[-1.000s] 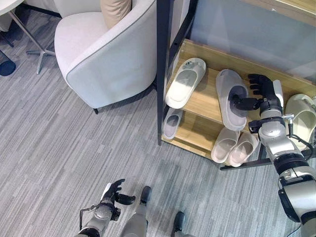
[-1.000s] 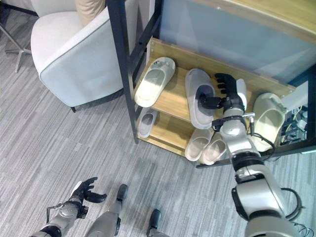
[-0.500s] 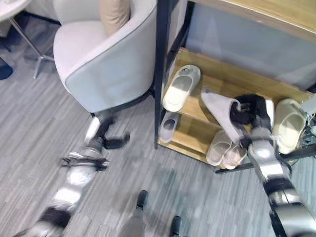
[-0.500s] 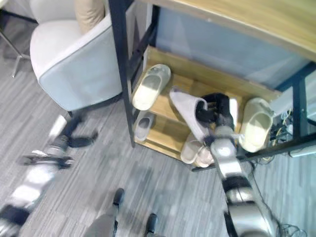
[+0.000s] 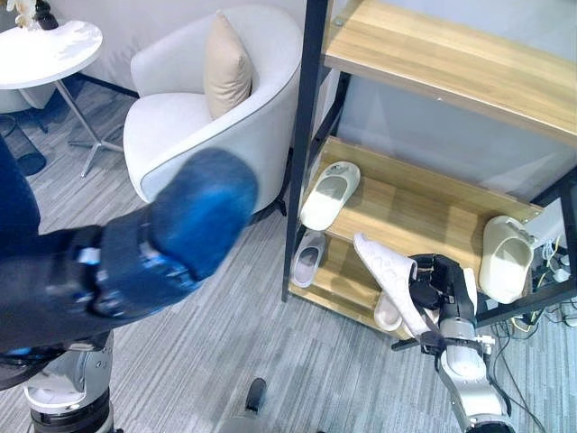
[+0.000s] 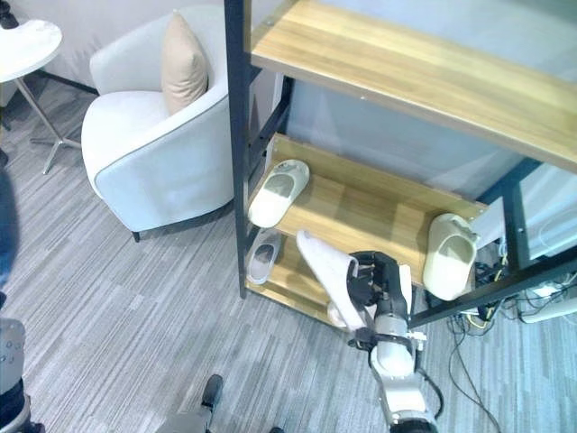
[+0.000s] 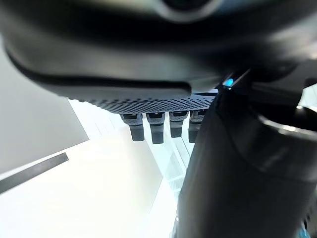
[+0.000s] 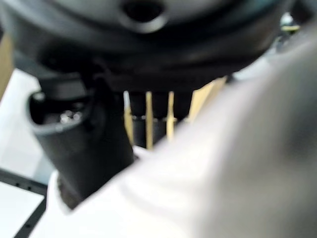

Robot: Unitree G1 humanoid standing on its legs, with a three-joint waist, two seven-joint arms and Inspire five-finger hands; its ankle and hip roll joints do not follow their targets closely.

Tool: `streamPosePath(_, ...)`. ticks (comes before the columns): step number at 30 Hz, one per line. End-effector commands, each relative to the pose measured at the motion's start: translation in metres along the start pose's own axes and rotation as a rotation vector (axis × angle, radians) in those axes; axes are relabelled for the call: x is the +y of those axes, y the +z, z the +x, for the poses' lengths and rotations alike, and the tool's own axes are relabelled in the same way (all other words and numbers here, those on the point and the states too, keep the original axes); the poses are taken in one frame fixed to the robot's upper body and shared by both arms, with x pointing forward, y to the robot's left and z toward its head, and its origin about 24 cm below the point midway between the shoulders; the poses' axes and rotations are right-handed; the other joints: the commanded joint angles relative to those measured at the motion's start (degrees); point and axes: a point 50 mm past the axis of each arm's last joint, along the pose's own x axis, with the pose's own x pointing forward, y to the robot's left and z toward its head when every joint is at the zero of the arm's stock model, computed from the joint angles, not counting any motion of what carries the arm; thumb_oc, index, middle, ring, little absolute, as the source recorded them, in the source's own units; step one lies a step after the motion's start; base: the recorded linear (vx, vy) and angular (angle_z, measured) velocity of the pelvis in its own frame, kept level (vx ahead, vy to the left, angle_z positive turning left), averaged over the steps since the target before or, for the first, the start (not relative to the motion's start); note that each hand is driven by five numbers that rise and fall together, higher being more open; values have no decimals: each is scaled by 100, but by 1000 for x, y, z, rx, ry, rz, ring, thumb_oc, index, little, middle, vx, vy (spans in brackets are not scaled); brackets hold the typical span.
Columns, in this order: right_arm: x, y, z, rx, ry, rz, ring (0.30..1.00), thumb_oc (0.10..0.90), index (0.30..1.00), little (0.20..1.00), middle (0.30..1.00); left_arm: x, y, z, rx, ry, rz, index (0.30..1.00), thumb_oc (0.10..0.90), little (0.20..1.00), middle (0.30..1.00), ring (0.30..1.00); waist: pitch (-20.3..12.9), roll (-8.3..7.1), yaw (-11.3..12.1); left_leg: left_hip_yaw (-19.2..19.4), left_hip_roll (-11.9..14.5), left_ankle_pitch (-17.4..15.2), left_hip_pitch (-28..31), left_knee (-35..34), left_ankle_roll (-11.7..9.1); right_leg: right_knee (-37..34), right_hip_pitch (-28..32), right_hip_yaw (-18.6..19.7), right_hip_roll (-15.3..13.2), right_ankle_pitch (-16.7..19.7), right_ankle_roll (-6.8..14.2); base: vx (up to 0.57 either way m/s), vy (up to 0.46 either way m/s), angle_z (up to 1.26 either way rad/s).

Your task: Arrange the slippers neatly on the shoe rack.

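Observation:
My right hand (image 5: 444, 287) is shut on a pale grey slipper (image 5: 390, 278), held tilted with its sole up, in front of the shoe rack's middle shelf (image 5: 424, 206). The slipper's pale side (image 8: 223, 163) lies against the palm, beside the dark thumb (image 8: 74, 144). A cream slipper (image 5: 329, 193) lies at the left of that shelf and another (image 5: 504, 258) at its right end. On the bottom shelf a grey slipper (image 5: 309, 258) lies at the left; a pale slipper (image 5: 388, 314) is partly hidden behind the held one. My left hand (image 5: 200, 215) is raised near my head, pointing up, fingers (image 7: 154, 129) straight, holding nothing.
A white armchair (image 5: 198, 135) with a beige cushion (image 5: 225, 72) stands left of the rack's black post (image 5: 303, 153). A round white table (image 5: 45, 43) is at the far left. The rack's upper shelf (image 5: 451, 63) overhangs. Cables (image 5: 532, 325) lie at the right.
The camera has moved back and up. My right hand has closed on the grey slipper and drawn it off the middle shelf toward the rack's front. My left arm has swung up near the camera.

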Motion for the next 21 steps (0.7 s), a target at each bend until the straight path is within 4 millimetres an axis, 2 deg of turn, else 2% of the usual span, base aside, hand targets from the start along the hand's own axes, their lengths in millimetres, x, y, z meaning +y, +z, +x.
streamPosePath(1,-21,43,10,-252,-37,25,300,400,300,300,300,11,-16,-22,165,44,-34,900,800,900,900,900,-852,-53,-23,234,174,-1102,706,14,-164,32,-279,72,-193,54,166,-46,1,-11)
streamPosePath(5,-17,34,-9,-228,23,42,300,400,300,300,300,16,-24,-46,294,81,-40,900,800,900,900,900,-902,10,-148,299,227,-1087,793,14,-175,32,-235,134,-147,78,125,-38,-9,-13)
streamPosePath(7,-16,30,-13,-208,41,46,300,400,300,300,300,18,-27,-55,345,96,-47,900,800,900,900,900,-892,35,-194,325,245,-1015,804,14,-174,32,-232,165,-126,145,100,-57,-11,-11)
streamPosePath(8,-16,30,-14,-207,42,46,300,400,300,300,300,18,-27,-55,346,96,-48,900,800,900,900,900,-906,35,-194,322,251,-1079,831,14,-178,32,-205,169,-120,88,102,-37,-17,-7)
streamPosePath(11,-11,21,-21,-166,66,63,300,400,300,300,300,27,-40,-84,478,200,-39,900,800,900,900,900,-893,82,-275,362,285,-994,867,14,-187,32,-190,198,-94,159,76,-54,-15,-9)
streamPosePath(12,-13,23,-21,-174,78,39,300,400,300,300,300,21,-37,-31,295,57,34,900,800,900,900,900,-929,131,-307,384,300,-991,881,14,-180,32,-187,200,-85,164,81,-29,-4,-12)
streamPosePath(13,-4,26,-22,-186,107,65,300,400,300,300,300,9,-25,-6,138,17,11,900,800,900,900,900,-949,170,-361,410,306,-979,892,14,-175,32,-180,199,-88,179,77,-5,-4,-12)
streamPosePath(14,-5,26,-21,-186,106,66,300,400,300,300,300,9,-25,-5,138,17,12,900,800,900,900,900,-953,167,-358,408,306,-997,891,14,-176,32,-181,198,-88,162,78,-10,-5,-12)
streamPosePath(15,-3,13,-18,-126,102,45,300,400,300,300,300,-3,-4,15,4,-64,57,900,800,900,900,900,-982,196,-393,422,315,-1011,911,14,-175,32,-179,201,-81,158,83,-7,-12,-12)
streamPosePath(18,-3,16,-16,-131,108,39,300,400,300,300,300,-4,3,18,-29,-56,101,900,800,900,900,900,-969,217,-427,441,328,-1007,926,14,-188,32,-179,211,-67,153,84,-20,-9,-6)
streamPosePath(21,-7,16,-19,-132,107,37,300,400,300,300,300,3,-3,10,35,-4,139,900,800,900,900,900,-946,246,-444,446,336,-1011,954,14,-187,32,-161,219,-55,157,80,-17,6,5)
